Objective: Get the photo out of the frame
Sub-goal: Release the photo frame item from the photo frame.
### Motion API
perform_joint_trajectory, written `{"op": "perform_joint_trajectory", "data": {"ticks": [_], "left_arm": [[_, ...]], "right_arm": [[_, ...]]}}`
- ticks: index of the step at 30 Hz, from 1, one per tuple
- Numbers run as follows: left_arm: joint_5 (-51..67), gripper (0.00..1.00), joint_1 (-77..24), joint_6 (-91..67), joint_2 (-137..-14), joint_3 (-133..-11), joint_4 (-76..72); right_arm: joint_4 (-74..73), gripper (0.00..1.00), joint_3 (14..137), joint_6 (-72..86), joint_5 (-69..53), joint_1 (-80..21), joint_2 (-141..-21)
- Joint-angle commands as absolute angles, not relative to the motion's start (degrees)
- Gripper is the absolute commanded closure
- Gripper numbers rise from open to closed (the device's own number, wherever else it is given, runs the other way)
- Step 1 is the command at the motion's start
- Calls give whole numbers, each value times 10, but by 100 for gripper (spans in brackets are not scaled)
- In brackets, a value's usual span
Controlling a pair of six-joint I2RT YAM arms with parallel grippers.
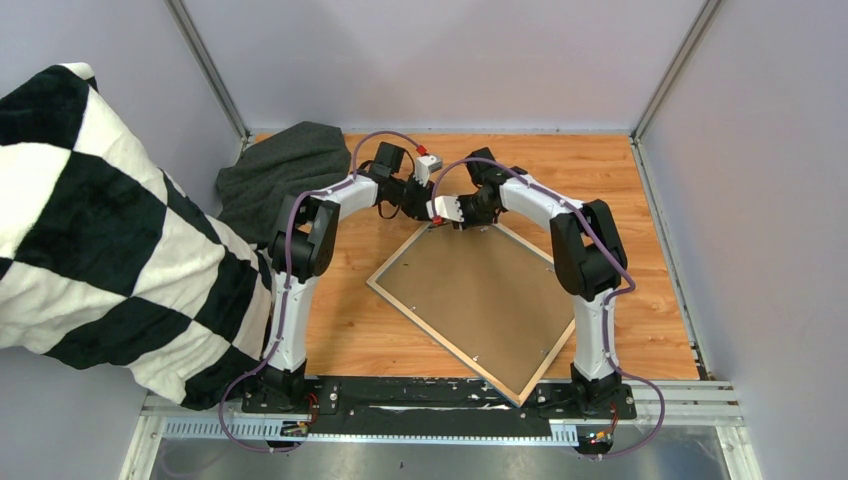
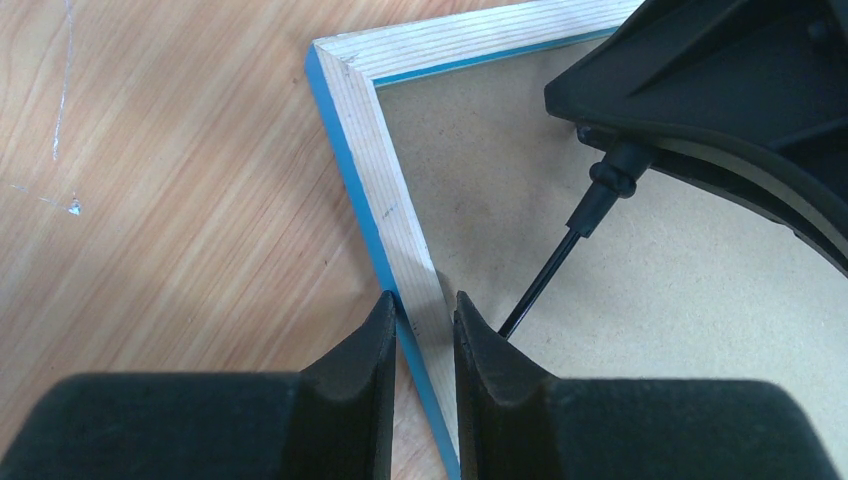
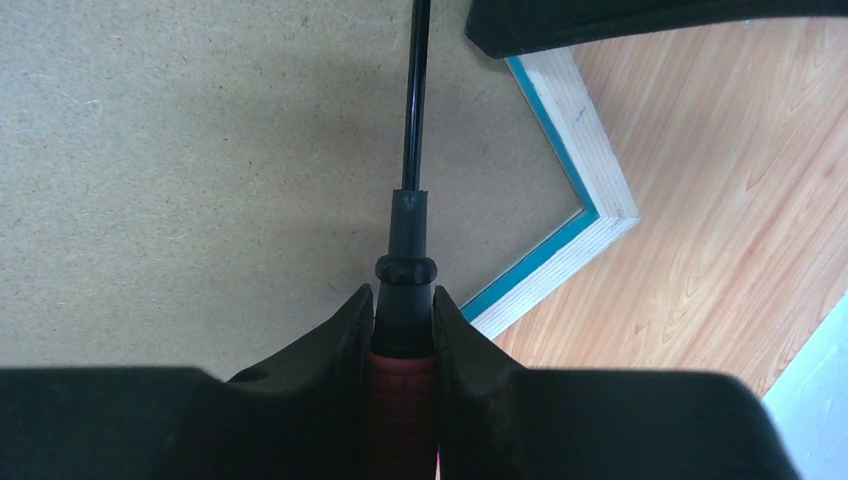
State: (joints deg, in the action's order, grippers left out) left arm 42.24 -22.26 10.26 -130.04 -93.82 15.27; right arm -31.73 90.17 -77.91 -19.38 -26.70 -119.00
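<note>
The frame [image 1: 440,342] lies face down on the wooden table, its pale wood back edge [image 2: 385,160] and blue side showing, with the brown backing board [image 1: 475,300] still inside it. The photo is hidden beneath the board. At the far corner my left gripper [image 2: 425,305] is shut on the frame's rail, one finger outside it and one on the board side. My right gripper [image 3: 403,295] is shut on a tool [image 3: 405,230] with a red handle. The tool's thin black shaft [image 2: 545,275] reaches down to the board right beside the left fingers.
A dark grey cloth [image 1: 285,170] lies bunched at the table's back left. A black-and-white checked blanket [image 1: 100,230] hangs over the left side. Pale walls enclose the table [image 1: 640,250] on three sides. Both wrists crowd the frame's far corner.
</note>
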Motion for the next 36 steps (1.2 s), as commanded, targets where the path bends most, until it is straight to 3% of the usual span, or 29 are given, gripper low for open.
{"op": "perform_joint_trajectory", "data": {"ticks": [1, 21, 30, 36], "left_arm": [[459, 100, -259, 120, -1356, -906, 265], [459, 100, -259, 120, -1355, -904, 264], [459, 100, -259, 120, -1356, -904, 264], [460, 100, -259, 120, -1355, -904, 264]], "right_arm": [[-371, 100, 880, -797, -273, -293, -1197], [-330, 100, 782, -901, -197, -346, -1124], [-342, 100, 793, -903, -188, -358, -1133], [-436, 100, 852, -926, -199, -368, -1145]]}}
